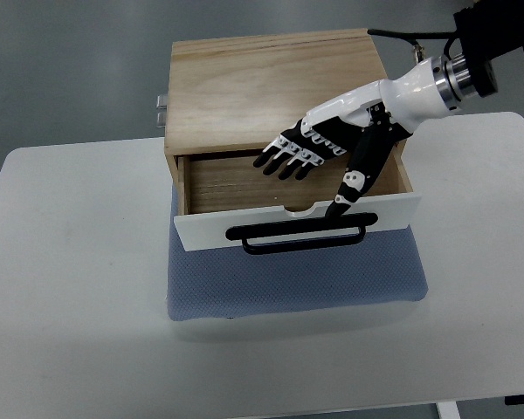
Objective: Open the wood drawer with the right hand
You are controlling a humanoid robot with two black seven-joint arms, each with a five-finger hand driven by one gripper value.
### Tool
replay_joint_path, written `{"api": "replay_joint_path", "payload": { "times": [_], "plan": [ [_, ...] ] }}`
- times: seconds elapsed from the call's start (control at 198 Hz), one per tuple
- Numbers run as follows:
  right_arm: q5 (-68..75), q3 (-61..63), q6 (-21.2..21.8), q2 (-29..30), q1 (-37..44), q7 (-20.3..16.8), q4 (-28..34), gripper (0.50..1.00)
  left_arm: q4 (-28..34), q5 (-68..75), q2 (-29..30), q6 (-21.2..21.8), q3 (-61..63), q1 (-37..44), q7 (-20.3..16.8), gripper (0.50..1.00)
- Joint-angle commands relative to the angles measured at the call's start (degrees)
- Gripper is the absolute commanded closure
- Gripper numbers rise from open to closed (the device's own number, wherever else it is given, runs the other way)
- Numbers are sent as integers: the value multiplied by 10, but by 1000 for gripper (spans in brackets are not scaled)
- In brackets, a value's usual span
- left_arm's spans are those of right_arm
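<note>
A wooden box (271,83) with one drawer (236,188) stands on a blue mat. The drawer is pulled partly out, its wooden inside showing bare. Its white front panel (201,229) carries a black bar handle (299,236). My right hand (310,175), white with black fingers, comes in from the upper right and hovers over the open drawer. Its fingers (288,161) are spread and relaxed above the drawer's inside. Its thumb (345,196) points down with the tip at the top edge of the white panel, above the handle. It holds nothing.
The blue mat (297,284) lies on a white table (70,279), sticking out in front of the drawer. A metal hinge or latch (161,109) shows on the box's left side. Grey floor lies beyond the table's far edge.
</note>
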Motion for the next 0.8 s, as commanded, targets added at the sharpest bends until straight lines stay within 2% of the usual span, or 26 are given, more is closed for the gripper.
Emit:
{"api": "replay_joint_path", "payload": {
  "times": [0.0,0.122,0.233,0.299,0.375,0.527,0.684,0.77,0.795],
  "plan": [
    [45,31,-5,-19,-10,2,-27,556,0,0,0,0,0,0,0,500],
    [75,81,-25,-40,-41,18,-62,556,0,0,0,0,0,0,0,500],
    [100,142,-84,-48,-93,28,-100,556,0,0,0,0,0,0,0,500],
    [106,191,-134,-48,-135,31,-131,556,0,0,0,0,0,0,0,500],
    [107,244,-165,-43,-178,32,-164,556,0,0,0,0,0,0,0,500],
    [103,398,-212,1,-295,31,-252,556,0,0,0,0,0,0,0,500],
    [99,480,-251,61,-343,34,-357,556,0,0,0,0,0,0,0,500],
    [97,520,-258,94,-367,42,-420,556,0,0,0,0,0,0,0,500],
    [97,520,-258,94,-367,42,-420,556,0,0,0,0,0,0,0,500]
  ]
}}
